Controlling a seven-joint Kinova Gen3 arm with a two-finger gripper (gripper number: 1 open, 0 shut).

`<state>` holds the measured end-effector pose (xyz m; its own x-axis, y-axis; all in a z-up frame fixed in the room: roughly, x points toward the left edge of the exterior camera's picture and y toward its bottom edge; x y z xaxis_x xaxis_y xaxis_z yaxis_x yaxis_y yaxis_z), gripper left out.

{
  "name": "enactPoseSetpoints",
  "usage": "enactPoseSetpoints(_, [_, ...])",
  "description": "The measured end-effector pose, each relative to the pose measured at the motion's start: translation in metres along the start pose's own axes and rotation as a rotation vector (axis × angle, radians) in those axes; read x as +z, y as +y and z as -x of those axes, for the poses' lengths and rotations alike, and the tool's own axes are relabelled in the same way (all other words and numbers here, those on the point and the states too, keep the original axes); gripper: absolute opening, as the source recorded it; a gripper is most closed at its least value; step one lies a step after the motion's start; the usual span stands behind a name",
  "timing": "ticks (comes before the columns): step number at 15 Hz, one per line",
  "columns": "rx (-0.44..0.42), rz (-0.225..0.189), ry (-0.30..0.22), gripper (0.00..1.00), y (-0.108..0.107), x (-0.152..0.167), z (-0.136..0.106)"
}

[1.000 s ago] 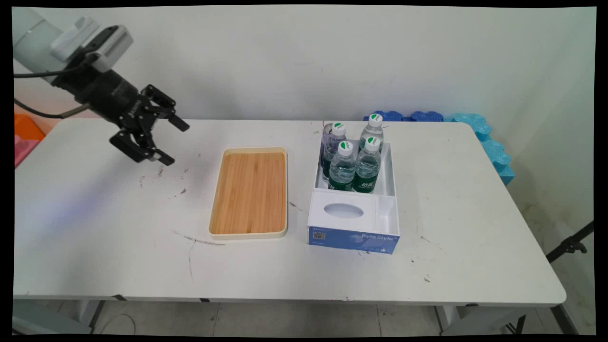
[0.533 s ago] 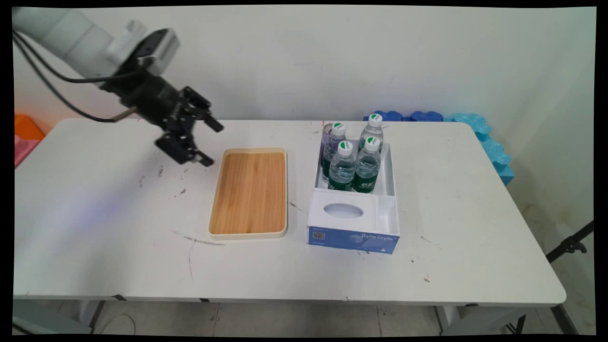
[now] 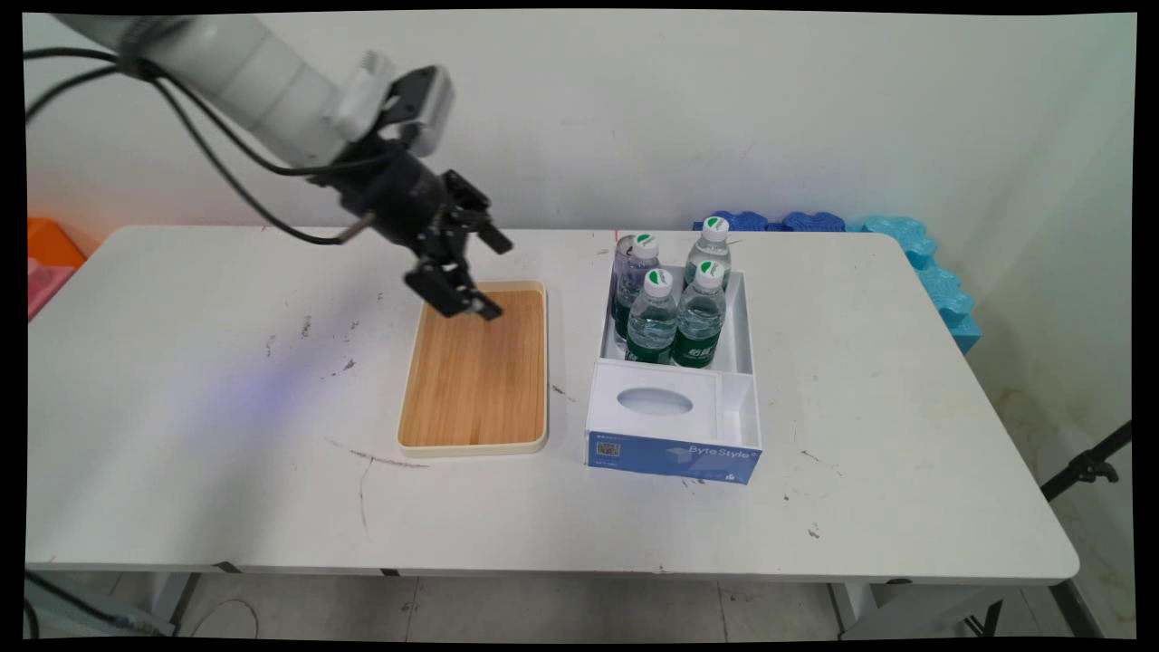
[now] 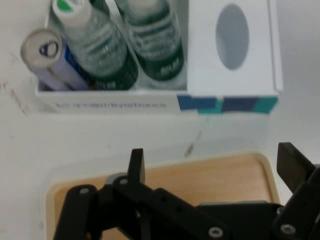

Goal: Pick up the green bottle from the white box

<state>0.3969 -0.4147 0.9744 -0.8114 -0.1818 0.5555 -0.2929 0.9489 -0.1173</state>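
My black gripper (image 3: 496,277) hangs open and holds nothing, a little above the far end of a wooden tray (image 3: 475,367) with a cream rim. In the hand view the gripper (image 4: 212,160) shows its two fingers spread wide over the tray (image 4: 225,175). To the right of the tray stands a white and blue box (image 3: 675,389) holding several water bottles (image 3: 652,317) with white and green caps and a purple can (image 3: 623,263). The hand view shows the box (image 4: 165,102), two bottles (image 4: 97,47) and the can's top (image 4: 42,50) beyond the tray.
The box's near part has a white lid with an oval opening (image 3: 654,401). Blue foam pieces (image 3: 914,249) lie at the table's far right corner. An orange and pink thing (image 3: 50,258) sits off the left edge. A black tripod leg (image 3: 1087,466) stands at the right.
The arm has swung rightward from above the table's left side to above the tray's far end. The gripper stayed open throughout.
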Motion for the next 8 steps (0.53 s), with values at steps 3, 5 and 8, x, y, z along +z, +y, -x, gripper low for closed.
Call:
enactPoseSetpoints(3, [0.01,-0.004,0.01,1.0,-0.002,0.022,-0.016])
enactPoseSetpoints(5, [0.017,-0.008,0.016,1.0,-0.004,0.04,-0.027])
enactPoseSetpoints(8, [0.03,-0.017,0.024,1.0,-0.005,0.065,-0.04])
